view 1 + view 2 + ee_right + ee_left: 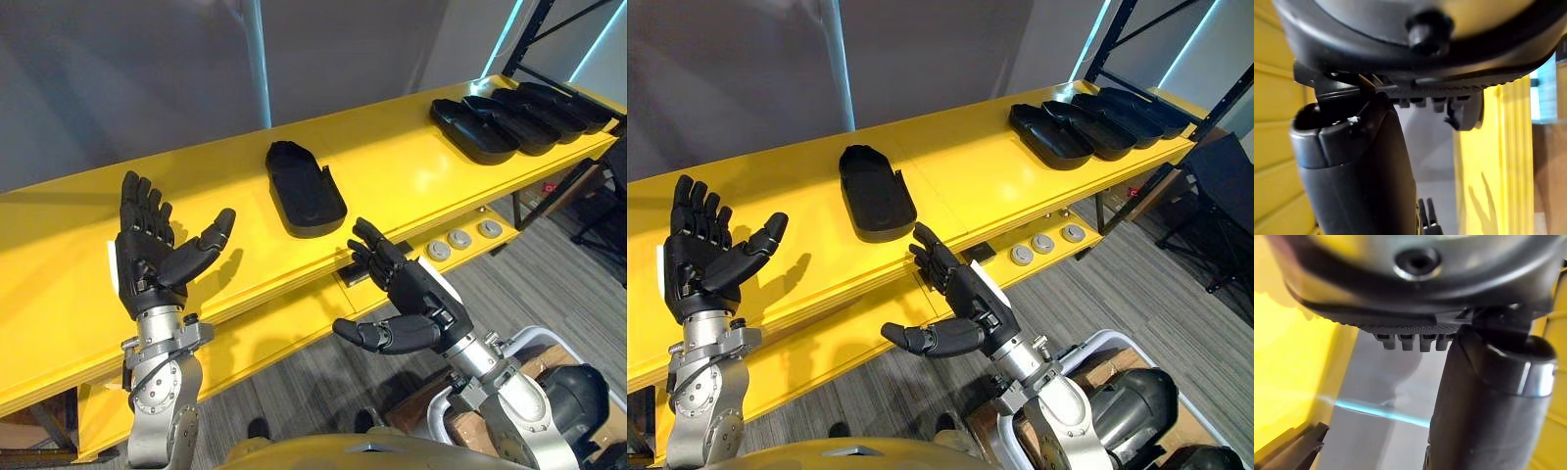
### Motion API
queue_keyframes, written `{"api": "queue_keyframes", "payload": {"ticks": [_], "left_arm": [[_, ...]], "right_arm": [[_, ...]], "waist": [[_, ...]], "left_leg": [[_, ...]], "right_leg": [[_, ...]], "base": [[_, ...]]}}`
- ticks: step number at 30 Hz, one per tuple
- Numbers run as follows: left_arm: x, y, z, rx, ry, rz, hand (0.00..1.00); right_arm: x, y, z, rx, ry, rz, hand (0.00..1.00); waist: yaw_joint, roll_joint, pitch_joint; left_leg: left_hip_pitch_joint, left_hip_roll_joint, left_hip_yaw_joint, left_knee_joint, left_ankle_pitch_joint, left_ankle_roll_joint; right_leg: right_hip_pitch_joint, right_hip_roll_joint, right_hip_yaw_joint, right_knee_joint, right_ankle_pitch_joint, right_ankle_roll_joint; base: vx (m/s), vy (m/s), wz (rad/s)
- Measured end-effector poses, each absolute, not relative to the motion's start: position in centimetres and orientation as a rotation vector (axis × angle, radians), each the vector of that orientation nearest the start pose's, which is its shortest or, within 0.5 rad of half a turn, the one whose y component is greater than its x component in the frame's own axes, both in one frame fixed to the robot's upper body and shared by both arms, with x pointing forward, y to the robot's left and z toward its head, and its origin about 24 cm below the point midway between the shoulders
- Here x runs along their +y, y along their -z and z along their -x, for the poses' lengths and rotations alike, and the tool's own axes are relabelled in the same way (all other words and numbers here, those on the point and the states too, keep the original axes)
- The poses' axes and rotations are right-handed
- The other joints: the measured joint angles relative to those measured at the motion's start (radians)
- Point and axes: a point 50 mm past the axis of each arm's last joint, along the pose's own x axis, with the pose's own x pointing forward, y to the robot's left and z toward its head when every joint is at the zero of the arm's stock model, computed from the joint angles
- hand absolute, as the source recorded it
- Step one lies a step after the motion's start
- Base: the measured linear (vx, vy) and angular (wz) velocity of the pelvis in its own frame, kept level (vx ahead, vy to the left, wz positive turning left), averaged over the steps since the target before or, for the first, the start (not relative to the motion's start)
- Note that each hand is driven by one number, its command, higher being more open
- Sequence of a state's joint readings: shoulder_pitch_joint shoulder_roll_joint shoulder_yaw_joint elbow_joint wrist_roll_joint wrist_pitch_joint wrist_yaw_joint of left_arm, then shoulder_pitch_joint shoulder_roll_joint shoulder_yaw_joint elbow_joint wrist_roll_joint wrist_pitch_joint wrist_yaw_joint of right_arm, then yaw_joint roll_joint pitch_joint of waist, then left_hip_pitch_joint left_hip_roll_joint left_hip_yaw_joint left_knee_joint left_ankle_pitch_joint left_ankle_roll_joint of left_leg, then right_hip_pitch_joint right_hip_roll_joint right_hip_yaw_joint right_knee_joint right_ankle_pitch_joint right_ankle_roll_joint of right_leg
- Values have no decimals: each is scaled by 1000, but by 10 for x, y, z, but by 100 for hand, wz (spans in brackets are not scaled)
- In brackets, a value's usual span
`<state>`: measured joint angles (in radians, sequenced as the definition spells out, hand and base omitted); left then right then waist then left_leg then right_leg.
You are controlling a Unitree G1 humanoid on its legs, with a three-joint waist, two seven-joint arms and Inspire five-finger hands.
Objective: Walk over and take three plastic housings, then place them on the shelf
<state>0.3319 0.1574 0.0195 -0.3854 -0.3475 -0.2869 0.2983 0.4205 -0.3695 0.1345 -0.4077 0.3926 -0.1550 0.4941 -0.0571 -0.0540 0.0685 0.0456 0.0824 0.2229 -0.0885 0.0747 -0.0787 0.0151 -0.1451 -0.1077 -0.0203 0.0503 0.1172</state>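
**Surface.** Long yellow counter [411,176], running from the left side up to the far right. Below its near edge sits a lower yellow tier [265,338] carrying three round silver buttons [460,239] in a line.

**Room.** Plain grey wall [147,78] directly behind the counter's far edge, crossed by a pale blue light strip [257,59]. Grey plank-patterned floor [549,284] shows in front of the counter and off its right end.

**Item 1: single housing** [306,188]. Black plastic shell, hollow side up, lying alone near the middle of the counter. Its long axis runs from the far edge towards the near edge, slanting slightly to the right as it comes nearer. The rounded, narrower end points at the wall and the broader end at the near edge.

**Item 2: row of housings** [519,117]. Several like black shells at the counter's right end, hollow side up, overlapping one another in a line along the counter. Each has its long axis slanted across the counter.

**Left robot hand** [152,257]. Raised over the counter's near-left part, palm showing, fingers straight and spread. Released, holding nothing.

**Right robot hand** [416,294]. Before the near edge, near the single housing but apart from it, fingers extended towards the counter and thumb out. Released, holding nothing.
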Motion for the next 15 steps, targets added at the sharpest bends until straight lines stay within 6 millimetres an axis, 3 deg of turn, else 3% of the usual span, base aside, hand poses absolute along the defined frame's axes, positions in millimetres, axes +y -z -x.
{"api": "queue_keyframes", "payload": {"ticks": [8,15], "left_arm": [[194,-87,-183,-314,-306,249,100],[195,-80,-184,-282,-311,243,100]], "right_arm": [[-134,-52,-174,-77,-692,-138,100],[-129,-50,-187,-88,-643,-146,100]], "waist": [[14,7,1],[28,12,2]], "left_leg": [[-1,-2,-16,0,5,6],[0,-5,-49,-1,11,6]], "right_leg": [[6,-2,-18,2,-2,0],[21,-6,-54,4,-10,-7]], "base": [[-2,0,4],[-13,0,15]]}}
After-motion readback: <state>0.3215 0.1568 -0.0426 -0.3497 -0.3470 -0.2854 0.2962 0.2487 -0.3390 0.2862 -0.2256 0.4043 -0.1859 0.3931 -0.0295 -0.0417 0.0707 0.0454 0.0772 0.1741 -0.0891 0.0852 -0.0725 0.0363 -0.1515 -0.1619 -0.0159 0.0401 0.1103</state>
